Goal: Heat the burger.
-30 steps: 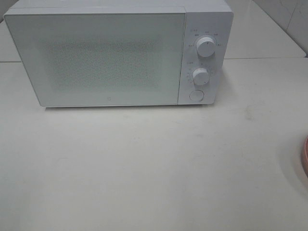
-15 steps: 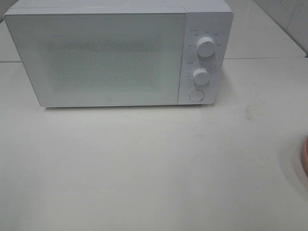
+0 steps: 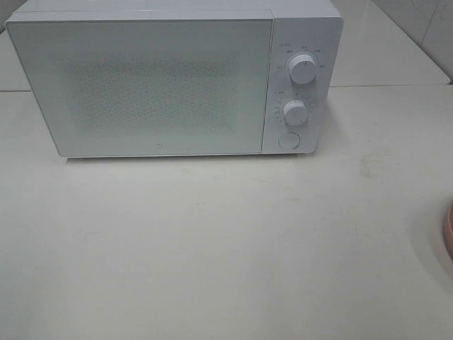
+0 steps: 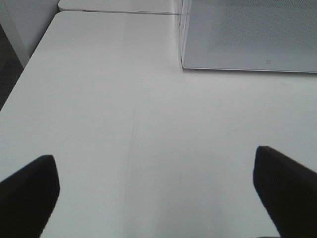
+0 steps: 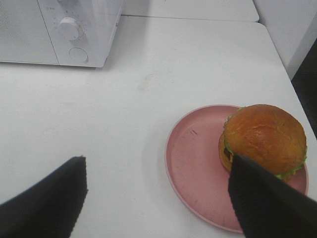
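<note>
The burger (image 5: pixel 262 136), with a glossy brown bun and a green lettuce frill, sits on a round pink plate (image 5: pixel 198 163) in the right wrist view. In the high view only the plate's rim (image 3: pixel 449 230) shows at the right edge and the burger is out of view. A white microwave (image 3: pixel 170 78) stands at the back with its door shut; it also shows in the right wrist view (image 5: pixel 74 29) and the left wrist view (image 4: pixel 247 34). My right gripper (image 5: pixel 163 198) is open above the table beside the plate. My left gripper (image 4: pixel 158 183) is open over bare table.
The microwave has two knobs (image 3: pixel 303 69) (image 3: pixel 295 112) and a round button (image 3: pixel 288 139) on its right panel. The white table (image 3: pixel 212 241) stretches in front of it. The table's edge (image 5: pixel 292 84) lies just past the plate.
</note>
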Controlling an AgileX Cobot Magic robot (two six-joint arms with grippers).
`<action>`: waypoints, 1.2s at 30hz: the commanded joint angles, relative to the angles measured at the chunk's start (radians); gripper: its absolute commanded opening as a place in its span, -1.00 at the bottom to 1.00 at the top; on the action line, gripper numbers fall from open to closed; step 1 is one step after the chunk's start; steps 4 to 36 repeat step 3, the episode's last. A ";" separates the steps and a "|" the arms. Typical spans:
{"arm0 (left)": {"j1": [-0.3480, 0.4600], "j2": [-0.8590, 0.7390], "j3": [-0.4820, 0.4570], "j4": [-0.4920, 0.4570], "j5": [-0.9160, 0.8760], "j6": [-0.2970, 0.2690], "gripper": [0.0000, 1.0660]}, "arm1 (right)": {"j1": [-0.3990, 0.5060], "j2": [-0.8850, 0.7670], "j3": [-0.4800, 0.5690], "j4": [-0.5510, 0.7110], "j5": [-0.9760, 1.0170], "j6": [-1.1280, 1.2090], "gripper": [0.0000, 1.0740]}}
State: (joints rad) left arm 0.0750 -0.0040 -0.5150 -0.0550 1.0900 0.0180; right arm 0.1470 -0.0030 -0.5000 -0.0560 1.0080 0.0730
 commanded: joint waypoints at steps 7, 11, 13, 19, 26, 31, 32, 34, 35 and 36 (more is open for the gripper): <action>-0.001 -0.023 0.000 -0.009 -0.017 -0.004 0.87 | -0.007 -0.027 0.001 -0.004 -0.013 0.001 0.42; -0.001 -0.023 0.000 -0.009 -0.017 -0.004 0.87 | -0.007 -0.027 0.001 -0.004 -0.013 0.001 0.42; -0.001 -0.023 0.000 -0.009 -0.017 -0.004 0.87 | -0.007 -0.027 0.001 -0.004 -0.013 0.001 0.42; -0.001 -0.023 0.000 -0.009 -0.017 -0.004 0.87 | -0.007 -0.027 0.001 -0.004 -0.013 0.001 0.42; -0.001 -0.023 0.000 -0.009 -0.017 -0.004 0.87 | -0.007 -0.027 0.001 -0.004 -0.013 0.001 0.42; -0.001 -0.023 0.000 -0.009 -0.017 -0.004 0.87 | -0.007 -0.027 0.001 -0.004 -0.013 0.001 0.42; -0.001 -0.023 0.000 -0.009 -0.017 -0.004 0.87 | -0.007 -0.027 0.001 -0.004 -0.013 0.001 0.42; -0.001 -0.023 0.000 -0.009 -0.017 -0.004 0.87 | -0.007 -0.027 0.001 -0.004 -0.013 0.001 0.42; -0.001 -0.023 0.000 -0.009 -0.017 -0.004 0.87 | -0.007 -0.027 0.001 -0.004 -0.013 0.001 0.42; -0.001 -0.023 0.000 -0.009 -0.017 -0.004 0.87 | -0.007 -0.027 0.001 -0.004 -0.013 0.001 0.42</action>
